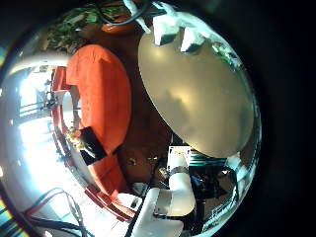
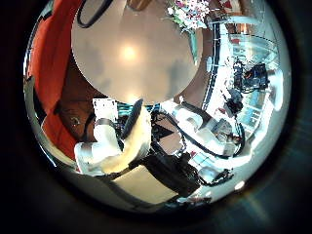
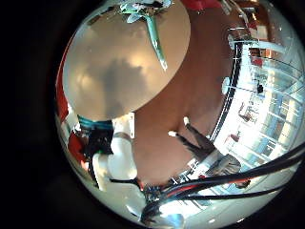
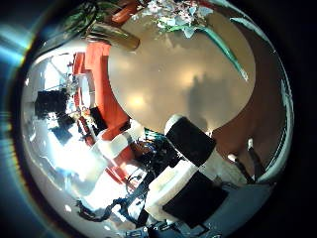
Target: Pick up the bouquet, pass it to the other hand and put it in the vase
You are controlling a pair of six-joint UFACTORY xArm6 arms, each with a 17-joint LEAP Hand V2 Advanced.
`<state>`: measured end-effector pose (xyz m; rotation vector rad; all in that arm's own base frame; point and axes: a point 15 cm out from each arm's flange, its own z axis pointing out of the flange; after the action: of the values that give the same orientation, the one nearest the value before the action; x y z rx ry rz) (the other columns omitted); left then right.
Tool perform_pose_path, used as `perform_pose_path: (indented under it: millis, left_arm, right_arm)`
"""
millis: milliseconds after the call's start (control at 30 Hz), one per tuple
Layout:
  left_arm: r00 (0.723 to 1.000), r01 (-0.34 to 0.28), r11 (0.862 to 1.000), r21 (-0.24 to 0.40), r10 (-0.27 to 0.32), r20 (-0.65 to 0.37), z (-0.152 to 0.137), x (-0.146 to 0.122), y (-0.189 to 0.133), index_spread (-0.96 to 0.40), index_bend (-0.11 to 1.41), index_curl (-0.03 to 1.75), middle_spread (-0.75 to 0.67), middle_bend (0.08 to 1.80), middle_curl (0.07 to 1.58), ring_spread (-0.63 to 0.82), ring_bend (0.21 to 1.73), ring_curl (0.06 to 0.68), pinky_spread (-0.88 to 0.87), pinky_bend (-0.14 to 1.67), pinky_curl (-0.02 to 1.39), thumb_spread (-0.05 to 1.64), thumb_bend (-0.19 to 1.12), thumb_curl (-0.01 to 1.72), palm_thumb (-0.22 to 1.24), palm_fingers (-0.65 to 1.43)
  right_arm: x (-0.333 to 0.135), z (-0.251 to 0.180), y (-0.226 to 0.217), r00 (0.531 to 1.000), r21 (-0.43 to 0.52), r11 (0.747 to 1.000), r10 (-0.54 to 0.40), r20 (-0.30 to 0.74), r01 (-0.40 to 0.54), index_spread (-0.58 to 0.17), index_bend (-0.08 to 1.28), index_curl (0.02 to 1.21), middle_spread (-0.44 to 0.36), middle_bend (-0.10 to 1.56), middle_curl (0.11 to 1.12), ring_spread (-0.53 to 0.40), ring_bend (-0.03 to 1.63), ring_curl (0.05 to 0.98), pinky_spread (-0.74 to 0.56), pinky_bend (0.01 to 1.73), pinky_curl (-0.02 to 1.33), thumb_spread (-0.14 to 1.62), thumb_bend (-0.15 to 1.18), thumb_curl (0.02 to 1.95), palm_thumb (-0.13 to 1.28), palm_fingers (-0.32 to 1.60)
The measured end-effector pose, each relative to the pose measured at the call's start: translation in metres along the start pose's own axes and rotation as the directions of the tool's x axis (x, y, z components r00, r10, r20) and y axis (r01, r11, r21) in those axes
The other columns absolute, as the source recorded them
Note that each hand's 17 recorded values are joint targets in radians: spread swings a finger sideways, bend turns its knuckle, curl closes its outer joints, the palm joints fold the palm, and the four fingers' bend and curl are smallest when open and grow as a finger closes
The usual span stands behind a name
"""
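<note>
Right hand (image 4: 188, 169): hovering over the round table (image 4: 188, 84), touching nothing; finger spread cannot be told.
Left hand (image 2: 122, 136): likewise unclear.
Bouquet (image 4: 173, 15): one, lying on table.

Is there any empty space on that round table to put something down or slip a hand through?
Yes. Most of the smooth round table is bare, from its middle to the rim opposite the flowers. It is crowded only at one edge, where the long-stemmed bouquet of flowers lies with its stems pointing along the rim, beside what looks like a glass vase.
</note>
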<state>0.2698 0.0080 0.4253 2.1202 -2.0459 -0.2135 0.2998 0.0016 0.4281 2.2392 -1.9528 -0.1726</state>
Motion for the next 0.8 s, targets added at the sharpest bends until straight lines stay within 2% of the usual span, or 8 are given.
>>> perform_pose_path:
  millis: [200,400,567,733,800]
  left_arm:
    - [0.999,0.021,1.000,-0.007,-0.021,-0.033,0.006,-0.003,0.001,-0.04,0.17,0.35,0.27,0.19,0.33,0.46,0.52,0.204,0.46,0.28,0.38,1.22,-0.02,0.31,0.33,0.19]
    - [0.999,0.015,1.000,-0.006,-0.015,-0.051,0.006,0.003,0.000,-0.04,0.17,0.35,0.27,0.19,0.34,0.47,0.51,0.201,0.46,0.29,0.37,1.22,-0.01,0.31,0.33,0.19]
    - [0.999,-0.028,0.999,-0.028,0.027,-0.033,0.009,0.013,-0.008,-0.04,0.17,0.35,0.27,0.19,0.34,0.47,0.51,0.201,0.46,0.29,0.37,1.22,-0.02,0.31,0.33,0.19]
    - [0.994,-0.107,0.992,-0.063,0.107,-0.005,0.013,0.036,-0.015,-0.04,0.18,0.36,0.27,0.19,0.34,0.47,0.51,0.199,0.46,0.28,0.37,1.22,-0.02,0.31,0.34,0.19]
    - [0.988,-0.150,0.985,-0.081,0.151,0.010,0.014,0.045,-0.017,-0.05,0.18,0.36,0.27,0.19,0.34,0.47,0.51,0.199,0.46,0.28,0.37,1.22,-0.02,0.31,0.33,0.20]
  right_arm:
    - [0.009,-0.005,-0.009,1.000,0.009,1.000,-0.010,0.000,0.010,-0.296,0.17,0.28,-0.033,0.29,0.39,0.020,0.69,0.298,0.34,0.46,0.24,1.29,-0.01,0.30,0.49,0.32]
    - [0.024,-0.003,-0.006,1.000,-0.003,1.000,-0.020,0.009,0.020,-0.297,0.17,0.29,-0.023,0.30,0.39,0.019,0.69,0.293,0.34,0.47,0.24,1.29,-0.01,0.30,0.49,0.32]
    - [0.061,0.000,0.004,0.999,-0.004,1.000,0.025,0.036,-0.025,-0.294,0.17,0.29,-0.026,0.31,0.39,0.012,0.69,0.289,0.32,0.47,0.24,1.29,-0.01,0.30,0.50,0.33]
    - [0.104,0.006,-0.001,0.990,-0.004,0.993,0.121,0.069,-0.121,-0.261,0.18,0.31,-0.050,0.31,0.39,0.004,0.69,0.286,0.30,0.47,0.23,1.29,-0.01,0.30,0.50,0.36]
    - [0.116,0.014,-0.008,0.985,-0.026,0.989,0.150,0.085,-0.149,-0.233,0.17,0.31,-0.016,0.33,0.40,0.002,0.69,0.284,0.29,0.47,0.23,1.28,-0.02,0.30,0.49,0.37]
